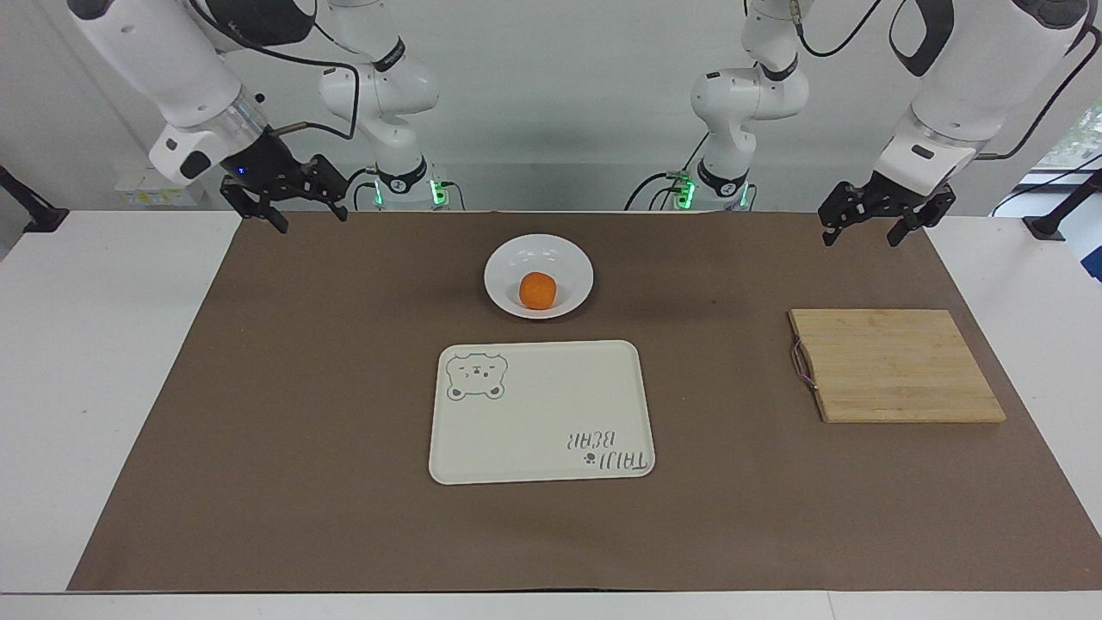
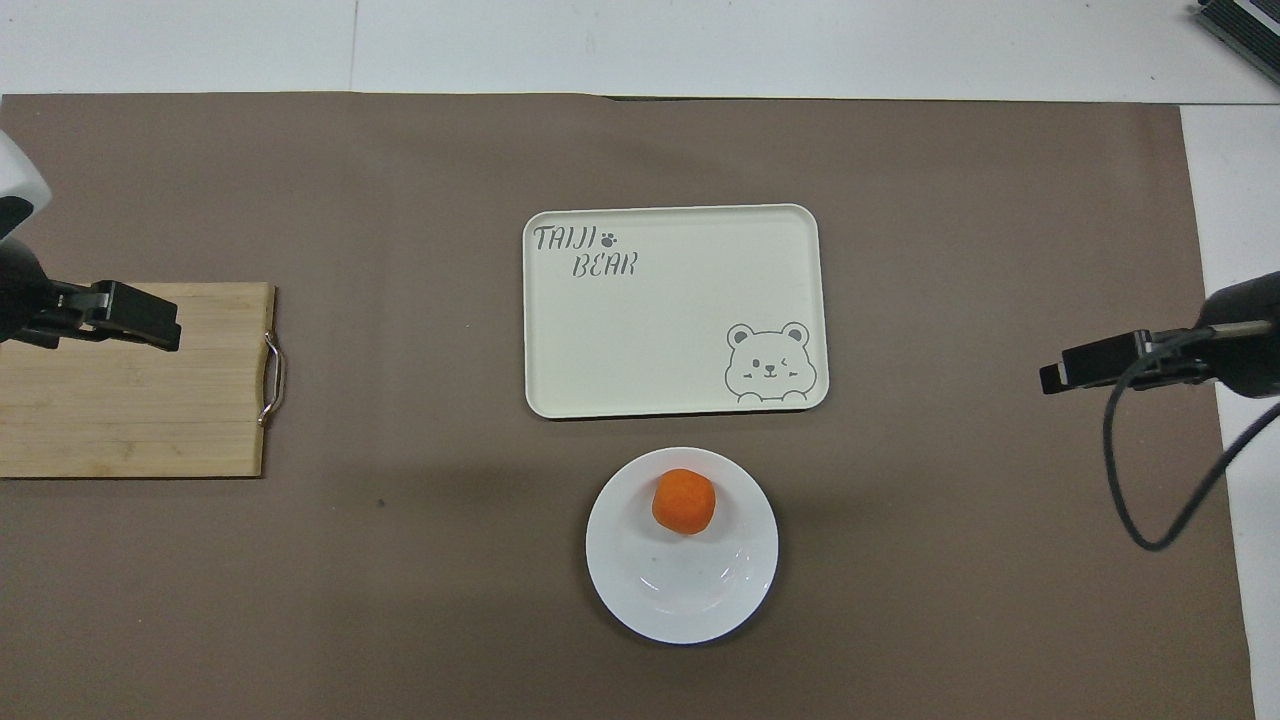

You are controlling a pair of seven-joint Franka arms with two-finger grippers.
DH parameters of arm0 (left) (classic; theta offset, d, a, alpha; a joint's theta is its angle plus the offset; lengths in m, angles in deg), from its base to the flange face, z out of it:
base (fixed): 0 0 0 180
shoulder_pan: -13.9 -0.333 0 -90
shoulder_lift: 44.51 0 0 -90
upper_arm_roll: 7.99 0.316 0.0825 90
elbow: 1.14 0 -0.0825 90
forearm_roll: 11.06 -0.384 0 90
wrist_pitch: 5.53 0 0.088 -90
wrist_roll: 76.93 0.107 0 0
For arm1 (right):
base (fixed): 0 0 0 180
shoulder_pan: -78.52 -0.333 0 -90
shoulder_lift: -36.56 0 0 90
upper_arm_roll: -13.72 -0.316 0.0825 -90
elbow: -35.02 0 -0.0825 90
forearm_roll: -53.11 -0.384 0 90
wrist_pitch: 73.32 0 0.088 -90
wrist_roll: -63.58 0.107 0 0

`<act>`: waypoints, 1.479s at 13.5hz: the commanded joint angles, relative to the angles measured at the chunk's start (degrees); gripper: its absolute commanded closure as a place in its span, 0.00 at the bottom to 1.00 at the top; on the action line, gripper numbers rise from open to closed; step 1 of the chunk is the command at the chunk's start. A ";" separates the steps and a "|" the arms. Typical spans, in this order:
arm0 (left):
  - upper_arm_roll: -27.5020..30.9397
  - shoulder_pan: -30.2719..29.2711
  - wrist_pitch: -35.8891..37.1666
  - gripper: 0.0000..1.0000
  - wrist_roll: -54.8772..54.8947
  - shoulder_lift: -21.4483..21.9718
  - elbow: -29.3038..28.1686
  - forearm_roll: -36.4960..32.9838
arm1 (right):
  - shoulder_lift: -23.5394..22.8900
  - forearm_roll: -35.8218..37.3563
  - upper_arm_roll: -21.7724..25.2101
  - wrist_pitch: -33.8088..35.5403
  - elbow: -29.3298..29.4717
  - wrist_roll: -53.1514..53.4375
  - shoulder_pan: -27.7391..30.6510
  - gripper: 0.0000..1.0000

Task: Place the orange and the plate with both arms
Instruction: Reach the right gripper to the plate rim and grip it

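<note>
The orange [image 1: 538, 290] sits in the white plate [image 1: 540, 252], on the side farther from the robots; both also show in the overhead view, the orange [image 2: 683, 501] and the plate [image 2: 680, 595]. The plate stands on the brown mat, nearer to the robots than the cream tray. My right gripper [image 1: 312, 220] is open and empty, raised over the mat's edge at the right arm's end; it also shows in the overhead view [image 2: 1085, 362]. My left gripper [image 1: 861, 237] is open and empty, raised at the left arm's end; in the overhead view [image 2: 140, 318] it covers the wooden board's edge.
A cream tray with a bear drawing [image 1: 551, 405] lies mid-table, farther from the robots than the plate. A wooden cutting board [image 1: 895, 366] with a metal handle lies at the left arm's end. A brown mat [image 1: 301, 387] covers most of the white table.
</note>
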 commanded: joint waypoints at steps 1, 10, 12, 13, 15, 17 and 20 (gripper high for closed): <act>-0.55 -0.65 1.47 0.00 0.50 -0.77 1.67 -0.60 | 0.48 -9.04 -0.12 -7.90 -9.05 -1.26 -1.90 0.00; -0.55 -0.74 1.47 0.00 0.50 -0.77 1.67 -0.60 | 0.66 -33.85 -0.21 -25.31 -31.47 -16.79 -8.15 0.00; -0.55 -0.65 1.47 0.00 0.50 -0.77 1.67 -0.60 | 0.74 -36.14 -0.21 -27.17 -34.73 -18.74 -9.11 0.00; -0.55 -0.65 1.47 0.00 0.50 -0.77 1.67 -0.60 | 0.74 -37.89 -0.21 -28.57 -36.57 -20.66 -9.20 0.00; -0.55 -0.74 1.47 0.00 0.50 -0.77 1.67 -0.60 | 0.74 -42.89 -0.21 -31.73 -40.18 -24.62 -11.47 0.00; -0.55 -0.65 1.47 0.00 0.50 -0.77 1.67 -0.60 | 0.39 -47.55 -0.21 -34.28 -42.73 -27.09 -13.50 0.00; -0.55 -0.65 1.47 0.00 0.50 -0.77 1.67 -0.60 | -0.49 -55.64 -0.21 -38.76 -45.90 -31.40 -17.45 0.00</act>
